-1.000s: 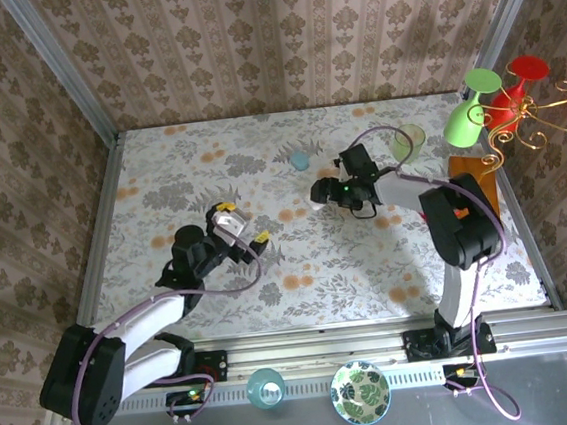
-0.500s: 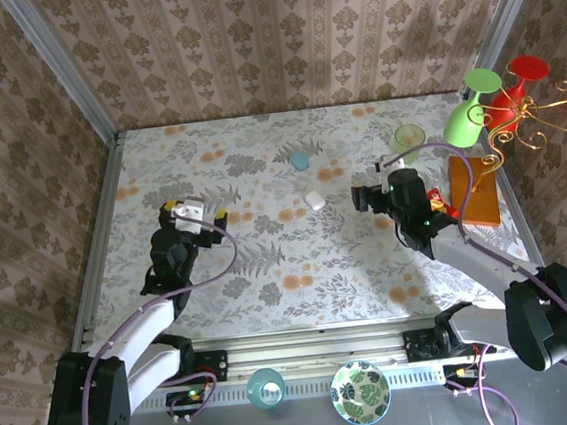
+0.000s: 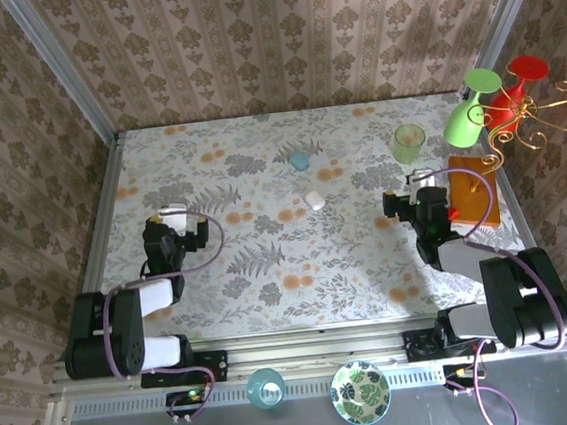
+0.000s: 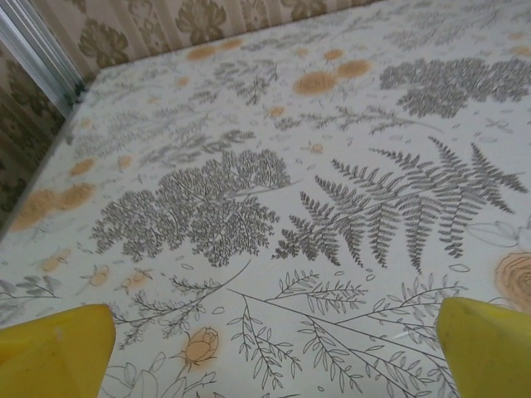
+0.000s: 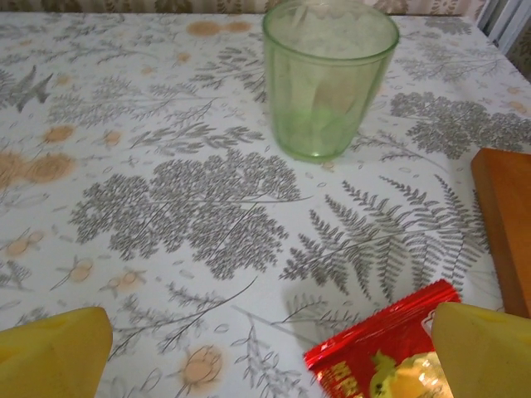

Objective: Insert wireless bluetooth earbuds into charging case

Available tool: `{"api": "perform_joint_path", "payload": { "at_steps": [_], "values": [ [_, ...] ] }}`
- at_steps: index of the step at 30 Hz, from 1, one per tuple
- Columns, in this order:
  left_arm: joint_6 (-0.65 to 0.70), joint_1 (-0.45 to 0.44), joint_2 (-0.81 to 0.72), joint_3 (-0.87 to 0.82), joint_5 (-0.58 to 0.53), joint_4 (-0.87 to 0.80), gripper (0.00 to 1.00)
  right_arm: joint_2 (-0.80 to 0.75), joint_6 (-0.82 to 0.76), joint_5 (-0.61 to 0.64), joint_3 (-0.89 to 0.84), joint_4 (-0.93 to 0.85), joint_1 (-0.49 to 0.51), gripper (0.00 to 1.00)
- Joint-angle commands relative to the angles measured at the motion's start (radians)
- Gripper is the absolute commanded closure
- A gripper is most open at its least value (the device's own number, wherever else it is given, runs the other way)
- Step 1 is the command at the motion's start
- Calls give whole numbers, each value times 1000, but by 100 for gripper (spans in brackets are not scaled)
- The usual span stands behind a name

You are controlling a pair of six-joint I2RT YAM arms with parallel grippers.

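The case (image 3: 315, 200) is seen lying near the middle of the desk (image 3: 269, 269), apparently shut, well apart from both arms. The left gripper (image 4: 267, 352) and the right gripper (image 5: 270, 352) are spread wide with nothing grasped, near the left and right edges.

No word, number or brand can be read anywhere on the table, the walls or the arms. The crinkled red foil packet (image 5: 377, 347), at the lower edge of the right wrist view, carries pale printed marks along its near side. They are cut off and too blurred to make out as letters.
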Motion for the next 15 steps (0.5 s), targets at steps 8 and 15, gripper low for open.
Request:
{"api": "perform_joint_path", "payload": {
  "at_steps": [8,15],
  "values": [
    [-79,64,185,112,37,108,0,221,14,-139,7,335,-61,0],
    [-83,56,182,114,0,99,0,217,23,-123,40,260,-65,0]
  ]
}}
